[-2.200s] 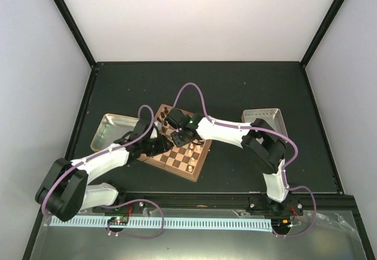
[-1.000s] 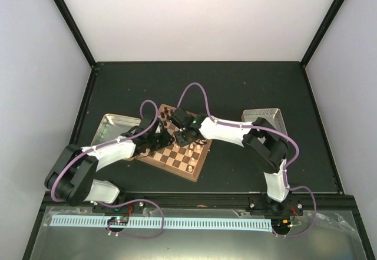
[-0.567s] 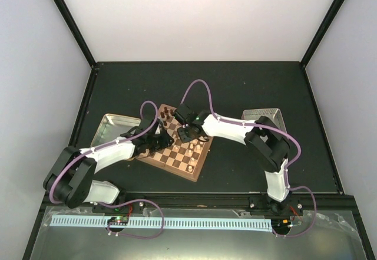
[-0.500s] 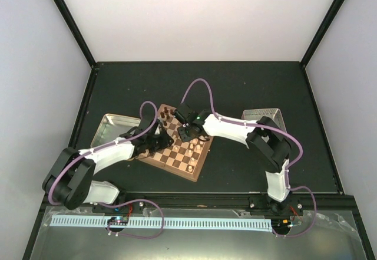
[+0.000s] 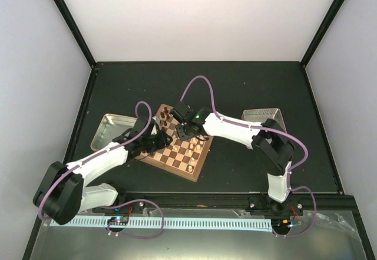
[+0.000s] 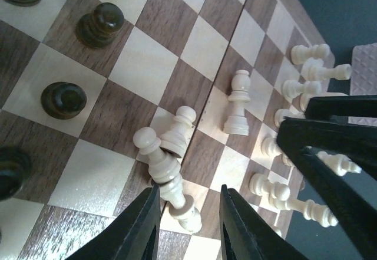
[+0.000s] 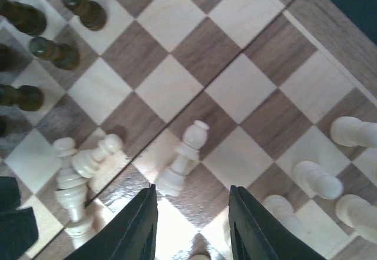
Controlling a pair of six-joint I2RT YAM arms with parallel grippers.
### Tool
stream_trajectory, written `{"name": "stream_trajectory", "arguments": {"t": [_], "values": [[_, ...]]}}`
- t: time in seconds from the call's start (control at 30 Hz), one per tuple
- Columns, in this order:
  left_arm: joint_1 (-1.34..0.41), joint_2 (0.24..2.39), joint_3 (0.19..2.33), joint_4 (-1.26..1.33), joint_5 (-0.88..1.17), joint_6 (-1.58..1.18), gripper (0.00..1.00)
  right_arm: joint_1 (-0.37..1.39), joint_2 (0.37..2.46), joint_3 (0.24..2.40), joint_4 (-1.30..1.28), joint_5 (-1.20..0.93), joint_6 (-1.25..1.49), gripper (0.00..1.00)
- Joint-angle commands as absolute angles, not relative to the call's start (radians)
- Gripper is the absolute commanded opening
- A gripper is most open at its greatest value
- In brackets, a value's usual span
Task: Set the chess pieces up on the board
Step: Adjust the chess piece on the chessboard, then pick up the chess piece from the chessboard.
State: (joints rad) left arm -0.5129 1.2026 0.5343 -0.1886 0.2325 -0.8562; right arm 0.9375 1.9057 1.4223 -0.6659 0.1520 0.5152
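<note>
We see the left tool [image 6: 185, 227] with its jaws parted and gripping nothing, its tips either side of a toppled cream chessman [image 6: 177, 192] in a small heap on the board [image 6: 147, 59]. The right tool [image 7: 193, 227] hangs open and empty, just short of a toppled cream chessman [image 7: 184, 161] mid-board.

I see a left arm [image 5: 106, 154] and a right arm [image 5: 230, 130] built of white shells with black joints, each carrying a looping purple cable [image 5: 198, 77]. A green light [image 5: 199, 117] glows on the right wrist. The fingers [image 6: 141, 230] are ridged, matte black blades.
</note>
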Motion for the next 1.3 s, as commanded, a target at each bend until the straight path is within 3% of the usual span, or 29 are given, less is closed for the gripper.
{"name": "stream_trajectory", "arguments": {"t": [0.0, 0.47, 0.87, 1.07, 1.2, 1.27], "values": [[-0.522, 1.129, 0.520, -0.206, 0.242, -0.851, 0.30, 0.965, 1.946, 1.477, -0.689, 0.176, 0.540, 0.34], [-0.518, 0.924, 0.484, -0.294, 0.104, -0.888, 0.35, 0.972, 2.002, 1.487, -0.673, 0.157, 0.543, 0.34], [-0.515, 0.888, 0.479, -0.309, 0.094, -0.891, 0.36, 0.977, 2.040, 1.494, -0.693, 0.207, 0.528, 0.33], [-0.515, 0.871, 0.480, -0.314, 0.092, -0.891, 0.37, 0.977, 2.060, 1.493, -0.692, 0.204, 0.509, 0.26], [-0.513, 0.858, 0.477, -0.299, 0.097, -0.884, 0.38, 0.977, 2.045, 1.476, -0.667, 0.202, 0.488, 0.08], [-0.512, 0.847, 0.473, -0.278, 0.110, -0.872, 0.39, 0.977, 2.006, 1.439, -0.612, 0.193, 0.455, 0.04]]}}
